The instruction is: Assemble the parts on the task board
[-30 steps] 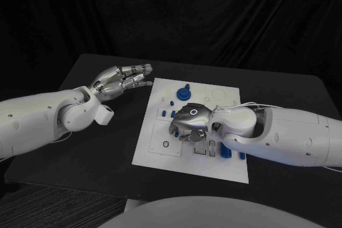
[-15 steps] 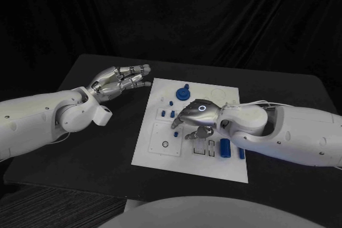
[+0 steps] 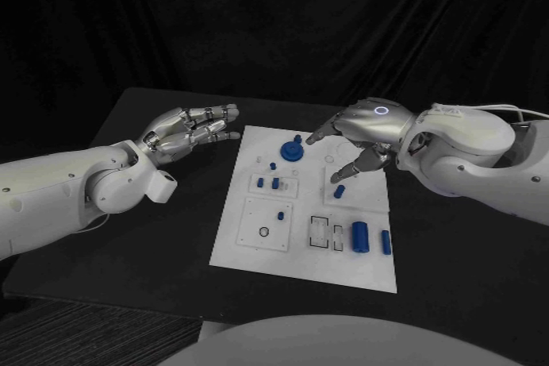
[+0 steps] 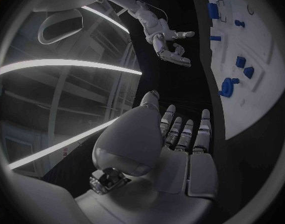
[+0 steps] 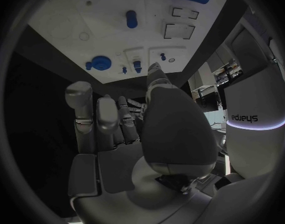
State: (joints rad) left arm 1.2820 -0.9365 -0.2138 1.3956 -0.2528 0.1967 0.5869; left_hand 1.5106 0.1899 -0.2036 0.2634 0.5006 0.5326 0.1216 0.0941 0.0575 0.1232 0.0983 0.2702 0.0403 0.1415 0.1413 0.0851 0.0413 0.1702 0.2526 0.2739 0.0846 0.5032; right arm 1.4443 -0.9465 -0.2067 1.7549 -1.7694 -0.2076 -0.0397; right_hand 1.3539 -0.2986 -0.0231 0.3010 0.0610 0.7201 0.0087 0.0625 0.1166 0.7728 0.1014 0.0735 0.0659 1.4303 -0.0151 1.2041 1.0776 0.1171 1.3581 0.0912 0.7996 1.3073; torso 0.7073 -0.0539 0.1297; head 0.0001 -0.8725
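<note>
Head view shows both the left hand point(image 3: 192, 130) and right hand point(image 3: 362, 136) holding nothing, fingers apart, the left beside and the right above the task board, where blue parts point(image 3: 362, 237) seem partly placed.

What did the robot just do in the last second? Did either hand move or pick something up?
The right hand lifted from above the middle of the white task board and drew back toward the board's far right corner; it holds nothing, fingers apart. Where it had been hovering, a small blue cylindrical part now shows on the board. The left hand stayed hovering off the board's far left corner, and the round blue knob part stayed put.
</note>
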